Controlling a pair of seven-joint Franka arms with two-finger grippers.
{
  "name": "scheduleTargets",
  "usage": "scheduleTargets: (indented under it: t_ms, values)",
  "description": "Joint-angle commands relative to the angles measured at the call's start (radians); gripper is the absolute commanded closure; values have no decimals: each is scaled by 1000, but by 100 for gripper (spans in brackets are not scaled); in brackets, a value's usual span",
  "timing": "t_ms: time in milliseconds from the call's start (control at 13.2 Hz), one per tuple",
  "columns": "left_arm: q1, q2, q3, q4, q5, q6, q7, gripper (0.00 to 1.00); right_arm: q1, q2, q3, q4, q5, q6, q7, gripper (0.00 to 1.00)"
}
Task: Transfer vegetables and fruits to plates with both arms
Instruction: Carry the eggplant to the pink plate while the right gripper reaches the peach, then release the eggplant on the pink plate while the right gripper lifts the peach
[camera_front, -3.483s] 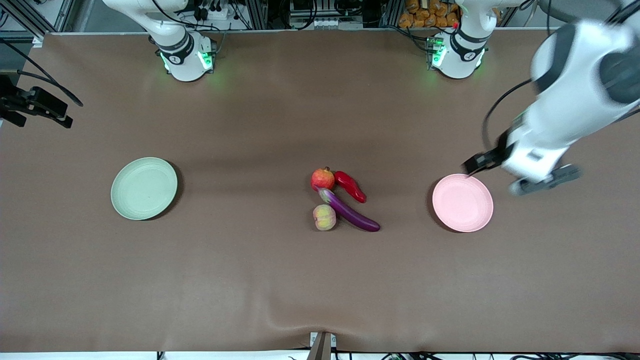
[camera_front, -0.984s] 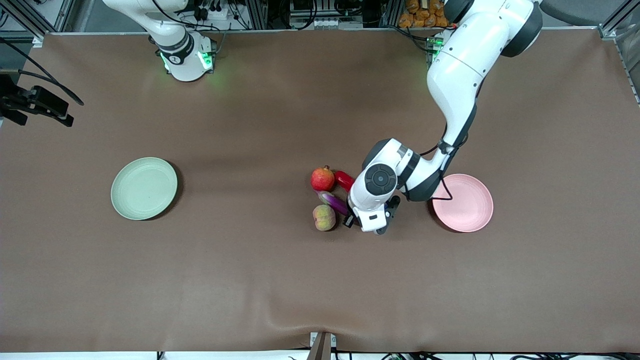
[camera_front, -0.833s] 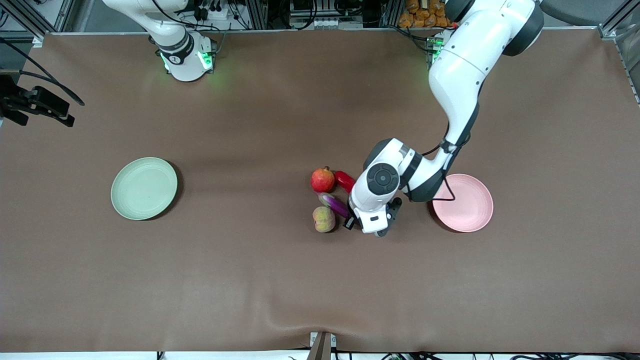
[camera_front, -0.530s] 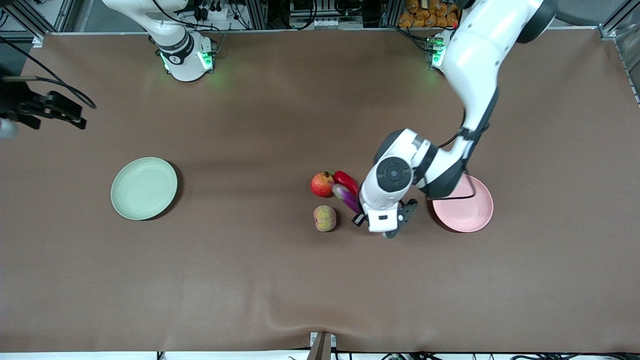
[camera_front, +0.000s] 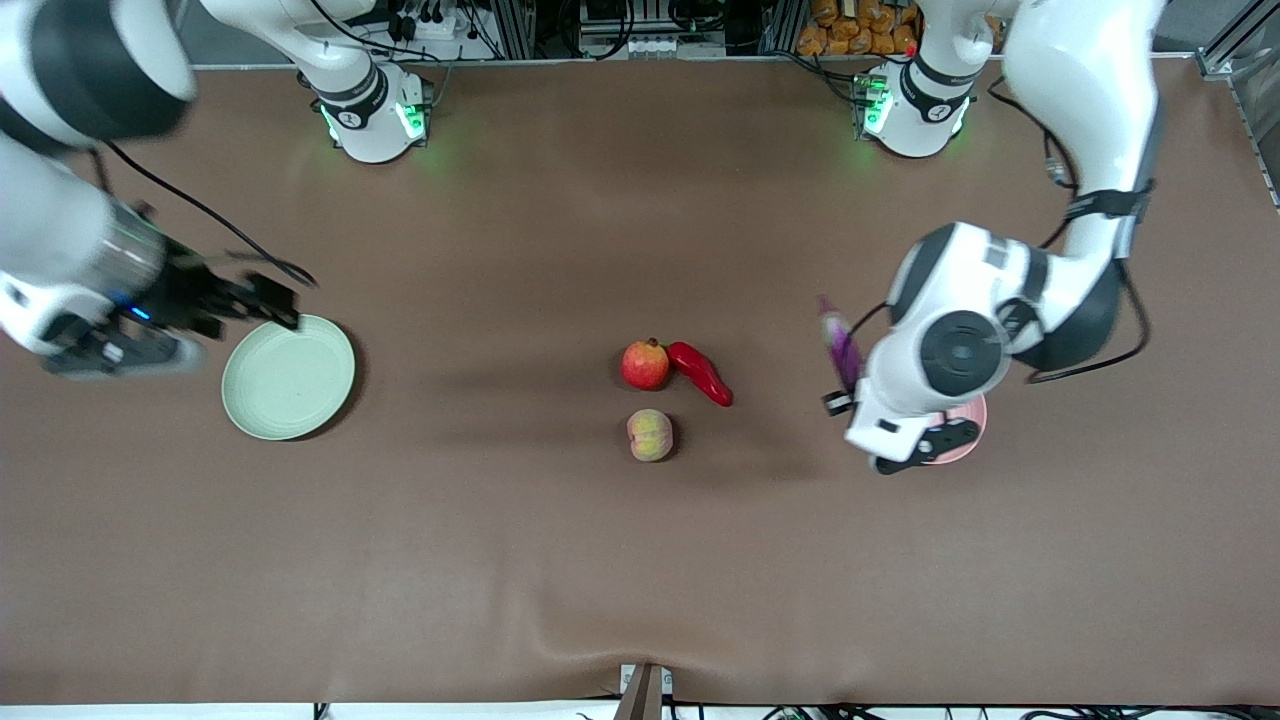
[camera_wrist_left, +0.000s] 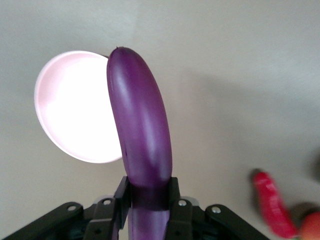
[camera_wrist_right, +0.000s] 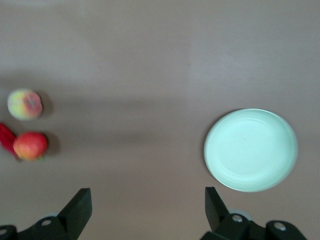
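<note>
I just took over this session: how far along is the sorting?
Nothing is plated yet: the green plate is bare, and what shows of the pink plate is too. In hand: the left end effector, shut on the eggplant, is up in the air by the pink plate. The right end effector is open in the air near the green plate. Left: pomegranate, chili pepper, peach.

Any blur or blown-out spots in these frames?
Front view: right arm's wrist is motion-smeared, fruits crisp. Left wrist view: pink plate overexposed to near white, eggplant sharp with glare streaks, chili soft. Right wrist view: soft throughout, green plate washed pale.
</note>
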Motion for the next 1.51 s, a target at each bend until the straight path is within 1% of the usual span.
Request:
scheduleTargets:
  t_ms: [0, 151, 227, 303, 379, 454, 530, 606, 833, 909, 1136, 1438]
  values:
    - [43, -76, -8, -134, 33, 17, 95, 100, 104, 141, -7, 113, 16, 67, 183, 0]
    - [91, -108, -11, -229, 59, 67, 147, 100, 170, 242, -5, 184, 19, 147, 275, 0]
    - [115, -133, -11, -292, 61, 122, 168, 100, 192, 279, -5, 199, 19, 174, 318, 0]
    - [146, -154, -11, -347, 62, 173, 219, 100, 213, 314, -5, 203, 20, 242, 329, 0]
    - [187, -167, -14, -392, 62, 219, 286, 100, 221, 356, -4, 203, 47, 327, 332, 0]
    - [223, -174, -18, -426, 62, 259, 350, 100, 238, 402, -4, 204, 102, 415, 329, 0]
    - [246, -178, -20, -458, 62, 291, 394, 100, 274, 440, -5, 204, 132, 502, 332, 0]
    - [273, -179, -22, -485, 61, 322, 418, 100, 307, 469, -7, 203, 134, 550, 346, 0]
    - [336, -162, -32, -515, 36, 357, 515, 100, 367, 542, -7, 206, 132, 628, 438, 0]
    - [341, -159, -46, -521, 29, 359, 550, 100, 390, 568, -7, 206, 132, 662, 459, 0]
    - [343, -118, -46, -518, 25, 363, 652, 100, 449, 650, -10, 212, 129, 771, 513, 0]
    - [344, -98, -46, -519, 26, 374, 698, 100, 486, 747, -21, 305, 120, 787, 518, 0]
